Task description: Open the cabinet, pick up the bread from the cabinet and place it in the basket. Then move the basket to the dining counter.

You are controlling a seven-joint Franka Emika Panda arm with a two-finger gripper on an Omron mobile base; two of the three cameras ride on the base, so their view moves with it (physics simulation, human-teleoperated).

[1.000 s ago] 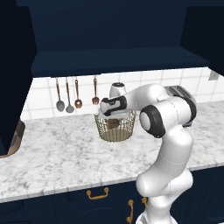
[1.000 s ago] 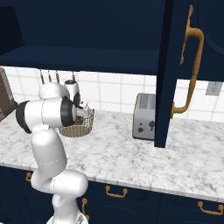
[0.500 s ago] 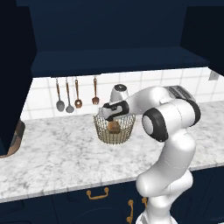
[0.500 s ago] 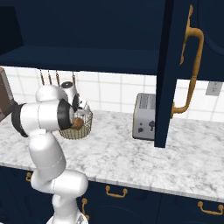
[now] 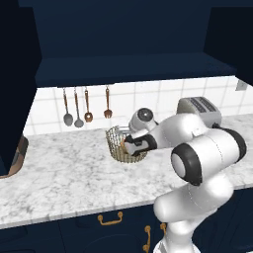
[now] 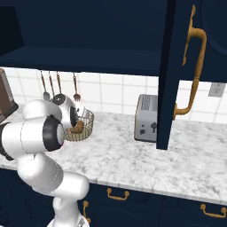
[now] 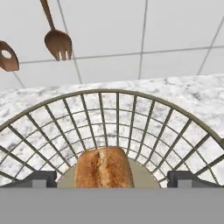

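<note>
Bread (image 7: 103,167) sits low inside the basket (image 5: 117,144), which stands on the marble table (image 5: 64,178) below the hanging utensils (image 5: 85,105), with the toaster (image 6: 146,117) further right. By my reading, the placing step is at its end: the loaf rests on the basket floor. The pincer (image 7: 109,178) is spread wide inside the rim (a fingertip (image 7: 37,179) at either side of the loaf, neither seeming to touch it), so it looks released. Next it must lift clear, grip the basket rim, and carry it to the dining counter. The cabinet door (image 6: 177,71) stands open at the right.
</note>
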